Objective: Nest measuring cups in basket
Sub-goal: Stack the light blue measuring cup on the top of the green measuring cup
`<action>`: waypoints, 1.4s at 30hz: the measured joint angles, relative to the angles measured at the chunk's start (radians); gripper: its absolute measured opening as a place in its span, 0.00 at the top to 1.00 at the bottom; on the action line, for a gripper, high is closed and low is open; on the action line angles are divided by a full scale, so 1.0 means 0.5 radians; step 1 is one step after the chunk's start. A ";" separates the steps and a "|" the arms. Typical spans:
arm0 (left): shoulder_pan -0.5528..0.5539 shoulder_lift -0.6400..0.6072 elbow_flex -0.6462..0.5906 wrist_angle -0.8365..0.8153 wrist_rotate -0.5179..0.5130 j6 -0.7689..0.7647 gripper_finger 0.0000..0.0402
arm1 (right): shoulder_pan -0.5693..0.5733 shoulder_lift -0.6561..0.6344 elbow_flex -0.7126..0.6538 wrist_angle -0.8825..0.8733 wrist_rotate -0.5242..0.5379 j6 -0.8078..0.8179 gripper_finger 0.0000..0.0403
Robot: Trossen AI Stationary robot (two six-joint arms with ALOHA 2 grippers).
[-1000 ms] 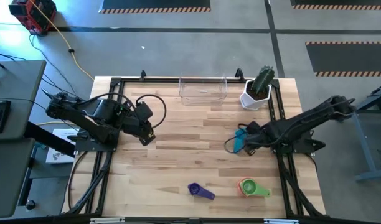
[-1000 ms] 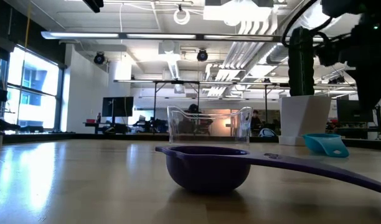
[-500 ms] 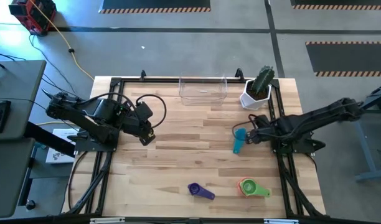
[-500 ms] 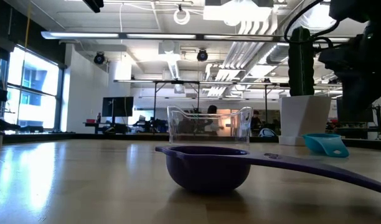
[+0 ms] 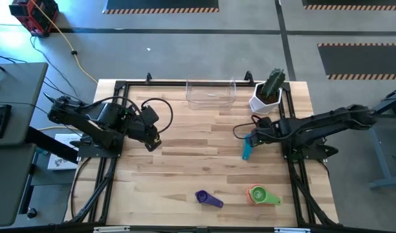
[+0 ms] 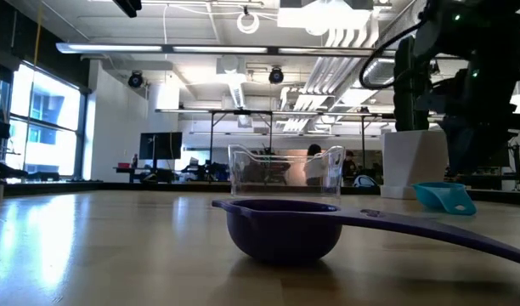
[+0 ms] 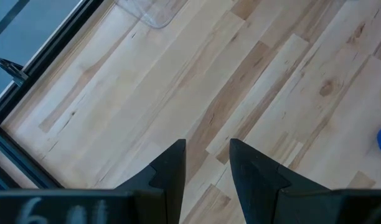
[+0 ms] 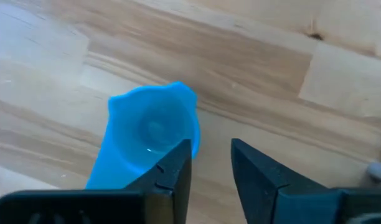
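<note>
Right pincer [image 8: 210, 163] now just beside teal cup [image 8: 148, 144]

We note open tabletop [image 5: 198, 155] between both arms; the basket [image 5: 211, 94] at the far edge stands unobstructed from the front. The cactus pot [image 5: 266, 97] crowds its right side, near the right gripper [image 5: 253, 137].

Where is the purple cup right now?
In the high view, the purple cup lies near the table's front edge, just left of the green cup.
</note>
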 joint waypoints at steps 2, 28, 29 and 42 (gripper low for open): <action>0.000 0.000 0.000 -0.001 0.000 0.000 0.71 | -0.031 0.044 0.000 0.016 -0.032 -0.004 0.72; 0.000 0.000 0.000 -0.001 0.000 0.068 0.71 | -0.133 0.337 0.001 0.222 -0.167 -0.340 0.96; 0.000 0.001 0.000 -0.001 0.000 0.068 0.71 | -0.133 0.328 0.002 0.222 -0.172 -0.366 0.98; -0.001 0.001 0.000 -0.001 0.035 0.068 0.71 | -0.030 0.282 0.472 -0.066 -0.282 -0.927 0.99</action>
